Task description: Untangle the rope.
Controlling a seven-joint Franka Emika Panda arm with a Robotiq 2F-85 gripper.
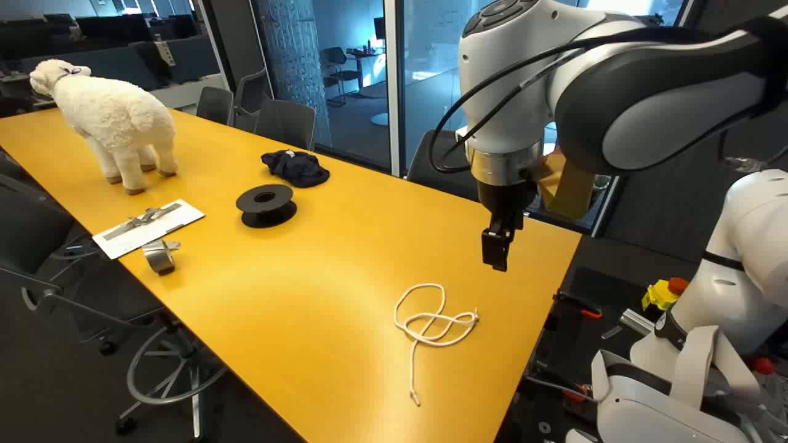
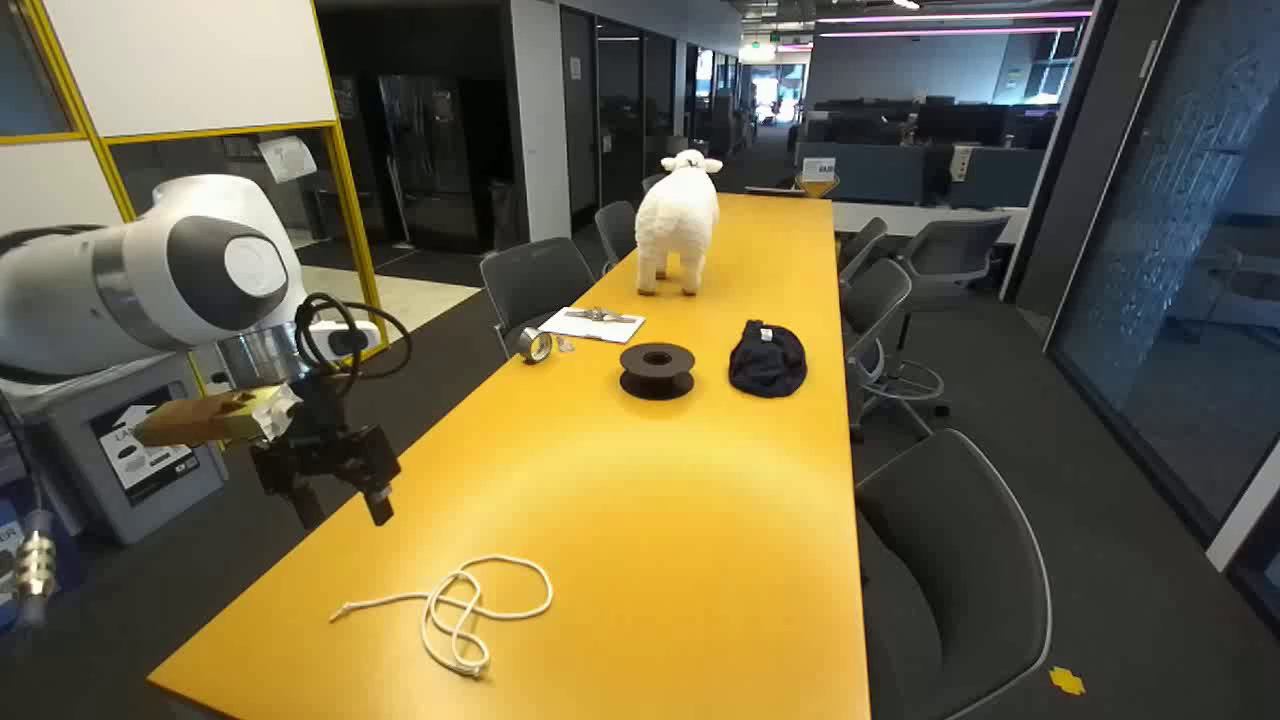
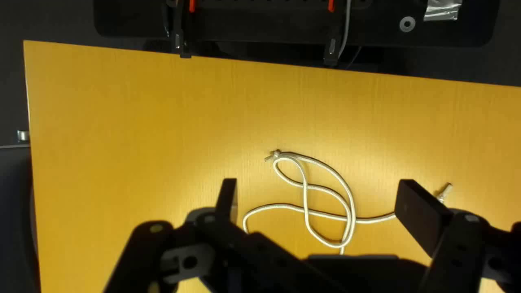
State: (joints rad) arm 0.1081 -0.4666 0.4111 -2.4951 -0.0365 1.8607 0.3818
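Observation:
The rope, a thin cream cord, lies in crossing loops on the yellow table near its robot-side end, in both exterior views point(image 1: 421, 338) point(image 2: 432, 597). In the wrist view the rope point(image 3: 305, 185) makes a small loop and a larger one, crossing itself several times. One end has a small knot; the other end shows beyond the right finger, which hides a bit of cord. The gripper's body hides the lowest bend. My gripper point(image 3: 318, 201) is open and empty, held above the table. Its fingers also show in both exterior views point(image 1: 497, 257) point(image 2: 345, 510), apart from the rope.
A black spool point(image 1: 266, 206), a dark cloth cap point(image 1: 297, 168), a tape roll point(image 2: 535, 346), a white board with a metal tool point(image 2: 592, 325) and a plush sheep point(image 2: 678, 225) stand farther along the table. The table's edge point(image 3: 293, 65) meets the black robot mount and its clamps.

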